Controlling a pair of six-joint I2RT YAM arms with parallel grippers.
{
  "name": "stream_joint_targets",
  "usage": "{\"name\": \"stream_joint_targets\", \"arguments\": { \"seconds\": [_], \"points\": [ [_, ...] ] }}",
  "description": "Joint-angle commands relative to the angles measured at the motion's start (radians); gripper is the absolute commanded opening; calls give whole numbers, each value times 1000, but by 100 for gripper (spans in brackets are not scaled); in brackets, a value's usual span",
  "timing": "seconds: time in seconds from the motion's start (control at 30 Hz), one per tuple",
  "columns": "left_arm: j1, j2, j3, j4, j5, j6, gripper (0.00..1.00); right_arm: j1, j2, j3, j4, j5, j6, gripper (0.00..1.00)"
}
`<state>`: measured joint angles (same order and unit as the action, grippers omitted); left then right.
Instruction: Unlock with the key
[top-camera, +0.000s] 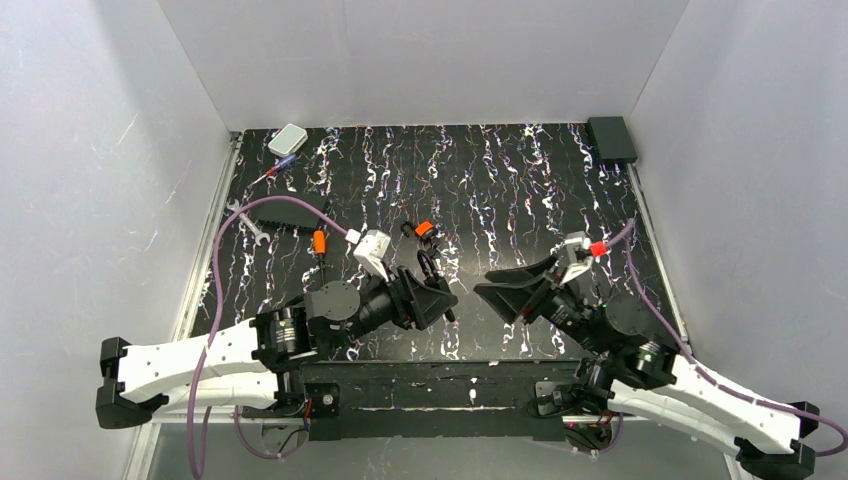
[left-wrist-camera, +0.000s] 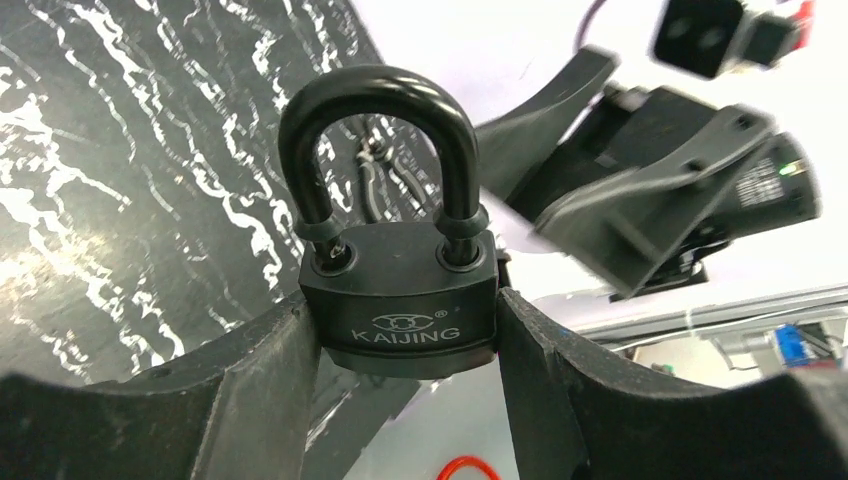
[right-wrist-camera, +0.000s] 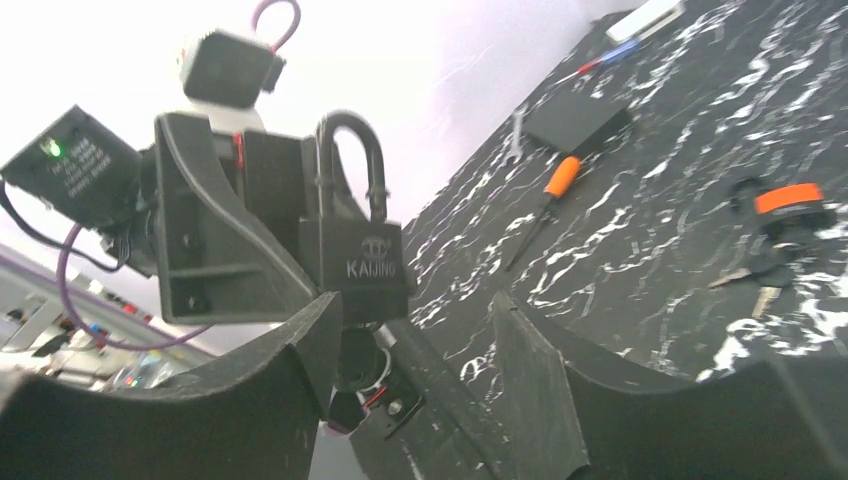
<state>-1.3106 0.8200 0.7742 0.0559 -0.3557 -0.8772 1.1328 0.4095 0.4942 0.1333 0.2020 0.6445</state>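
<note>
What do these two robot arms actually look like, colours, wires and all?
Each arm is a long white shell with black round joints: left arm, right arm. A purple cable loops along each. The left gripper and right gripper have two broad black wedge-shaped fingers, topped by a small white camera box. A green light glows on the left motor.

Even, bright light falls from above on the dark marbled surface (top-camera: 500, 170), whose white streaks gleam without hard shadows. Both wrist views blow the pale walls out to flat white. In the left wrist view the padlock (left-wrist-camera: 400, 290) is sharp, while the right tool (left-wrist-camera: 560, 170) beyond it is smeared by blur.
</note>
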Motion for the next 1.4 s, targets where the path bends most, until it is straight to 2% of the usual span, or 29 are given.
{"name": "stream_joint_targets", "arguments": {
  "seconds": [0.0,0.13,0.33,0.53,0.83,1.2,1.37],
  "points": [
    [-11,-13,59,-37,-21,33,0,-7,-81,92,-189,119,-64,68],
    [-11,1,68,-50,-19,47,0,-7,-60,170,-294,146,-83,72],
    [-10,35,86,-115,-17,90,0,-7,104,335,-462,80,-56,78],
    [-10,86,104,-119,0,113,0,-7,206,368,-460,-5,-40,80],
    [-10,172,154,-150,9,137,0,-7,286,347,-438,-55,-43,73],
    [-7,239,195,-156,23,139,0,-7,319,323,-400,-81,-41,70],
    [-6,254,220,-165,23,152,0,-7,349,285,-435,-106,14,62]
  ]
}}
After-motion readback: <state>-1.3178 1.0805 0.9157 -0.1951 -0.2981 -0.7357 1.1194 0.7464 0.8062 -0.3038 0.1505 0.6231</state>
